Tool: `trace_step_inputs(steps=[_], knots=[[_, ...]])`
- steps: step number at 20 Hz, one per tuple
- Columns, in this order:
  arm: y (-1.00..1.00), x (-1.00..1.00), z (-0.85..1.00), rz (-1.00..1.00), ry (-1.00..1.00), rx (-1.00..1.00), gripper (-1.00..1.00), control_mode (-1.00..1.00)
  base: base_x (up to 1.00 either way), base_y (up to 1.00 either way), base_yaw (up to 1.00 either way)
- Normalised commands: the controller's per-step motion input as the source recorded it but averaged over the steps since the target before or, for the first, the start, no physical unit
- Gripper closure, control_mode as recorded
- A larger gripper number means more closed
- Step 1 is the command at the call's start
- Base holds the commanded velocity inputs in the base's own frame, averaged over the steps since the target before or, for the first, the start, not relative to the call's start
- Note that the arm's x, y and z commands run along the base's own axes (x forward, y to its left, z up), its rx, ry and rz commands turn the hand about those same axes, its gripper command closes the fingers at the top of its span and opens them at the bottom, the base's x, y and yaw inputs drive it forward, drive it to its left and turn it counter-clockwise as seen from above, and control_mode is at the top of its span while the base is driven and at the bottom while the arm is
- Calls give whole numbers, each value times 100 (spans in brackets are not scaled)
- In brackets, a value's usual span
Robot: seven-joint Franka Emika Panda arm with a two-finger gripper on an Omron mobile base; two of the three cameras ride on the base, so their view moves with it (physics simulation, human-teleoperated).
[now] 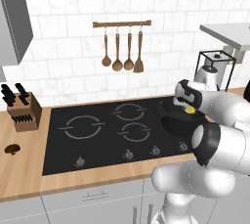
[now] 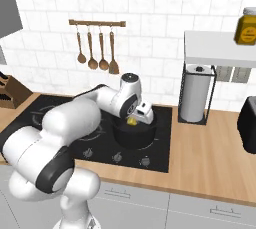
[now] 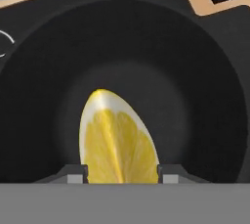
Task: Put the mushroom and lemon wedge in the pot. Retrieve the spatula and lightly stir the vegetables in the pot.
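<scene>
The low black pot (image 1: 172,123) stands on the right ring of the hob, also seen in the right base view (image 2: 134,138). My gripper (image 1: 188,108) (image 2: 134,118) hangs just over its opening, shut on the yellow lemon wedge (image 1: 190,111) (image 2: 132,121). In the hand view the lemon wedge (image 3: 117,137) sits between my gripper's (image 3: 119,175) two fingertips, with the pot's dark floor (image 3: 195,86) right behind it. The small brown mushroom (image 1: 12,148) lies on the wooden counter at far left, in front of the knife block. The spatula hangs on the wall rail.
A knife block (image 1: 23,111) stands left of the black hob (image 1: 97,135). A wall rail (image 1: 122,24) carries wooden spoons and an all-brown spatula. Right of the hob are a paper towel holder (image 2: 196,93), a shelf with a jar (image 2: 246,27) and a dark appliance (image 2: 248,123).
</scene>
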Motion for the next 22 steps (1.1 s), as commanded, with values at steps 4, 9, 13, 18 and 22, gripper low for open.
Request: trace_step_inputs(steps=[4,9,13,18,22], knots=[[7,28,-17,0,12,1,100,-100,0,0,0],[3,20,-22,0,11,0,100,-100,0,0,0],[0,11,-31,0,3,0,100,-100,0,0,0],[0,10,-37,0,0,0,100,-100,0,0,0],[0,4,-27,0,0,0,100,-100,0,0,0]])
